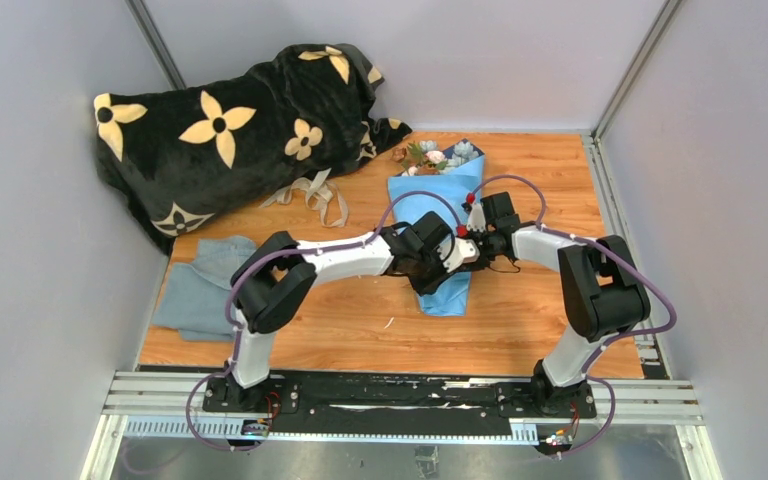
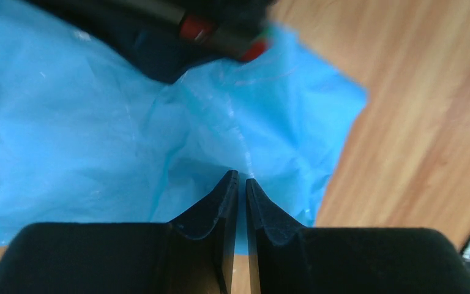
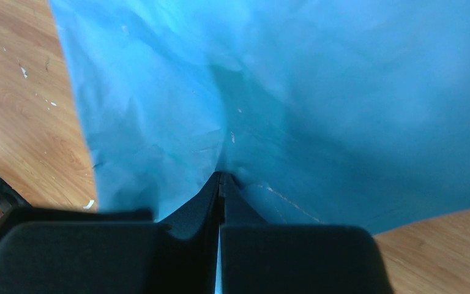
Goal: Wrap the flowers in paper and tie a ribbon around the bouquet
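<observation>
The bouquet (image 1: 443,215), lying mid-worktop with blooms toward the far edge, is wrapped in thin, crease-prone paper (image 2: 98,122) that only the right gripper (image 3: 221,174) pinches with fingers nearly together; probably best held at folds.

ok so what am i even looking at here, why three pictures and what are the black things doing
Two robot arms are bolted at the near edge of a wooden table. The wide picture is taken from above and behind them; the other two come from cameras on each wrist, so the black wedges are each arm's own fingers. Both meet over a bouquet: flowers in blue paper. The left end effector is opening and the right end effector pinches a fold of that paper. A beige ribbon, a grey-blue cloth and a black flowered blanket lie to the left.
</observation>
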Action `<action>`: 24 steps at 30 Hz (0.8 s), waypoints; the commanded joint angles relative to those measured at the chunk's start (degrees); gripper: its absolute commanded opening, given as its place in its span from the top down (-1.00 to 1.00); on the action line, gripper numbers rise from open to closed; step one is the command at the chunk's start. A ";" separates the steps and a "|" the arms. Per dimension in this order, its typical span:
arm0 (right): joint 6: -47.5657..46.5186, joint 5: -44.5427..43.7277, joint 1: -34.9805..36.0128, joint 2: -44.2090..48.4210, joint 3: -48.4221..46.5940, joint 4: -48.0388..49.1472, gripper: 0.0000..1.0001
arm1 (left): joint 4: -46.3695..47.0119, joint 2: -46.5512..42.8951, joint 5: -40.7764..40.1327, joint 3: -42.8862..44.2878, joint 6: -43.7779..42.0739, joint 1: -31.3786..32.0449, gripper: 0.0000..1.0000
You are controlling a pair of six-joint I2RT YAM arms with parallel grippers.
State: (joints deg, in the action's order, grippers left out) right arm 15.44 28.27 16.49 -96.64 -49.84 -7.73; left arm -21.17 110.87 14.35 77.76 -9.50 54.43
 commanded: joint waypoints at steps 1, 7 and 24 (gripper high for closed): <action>-0.58 -2.84 1.01 0.66 2.03 -3.15 1.00 | -3.64 3.37 -1.52 -2.00 -2.29 -1.43 0.61; -0.68 -3.00 0.94 0.30 2.20 -2.97 1.00 | -6.29 0.17 2.56 -8.62 -7.41 1.16 0.60; -0.39 -3.20 2.17 0.36 -0.37 -4.89 1.00 | -16.86 -7.63 6.42 9.21 -8.62 -14.73 0.19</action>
State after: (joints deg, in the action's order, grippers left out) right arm 15.64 28.21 17.47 -96.27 -49.67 -8.84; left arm -39.70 104.05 23.05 83.53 -22.39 51.40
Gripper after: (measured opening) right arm 0.005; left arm 0.337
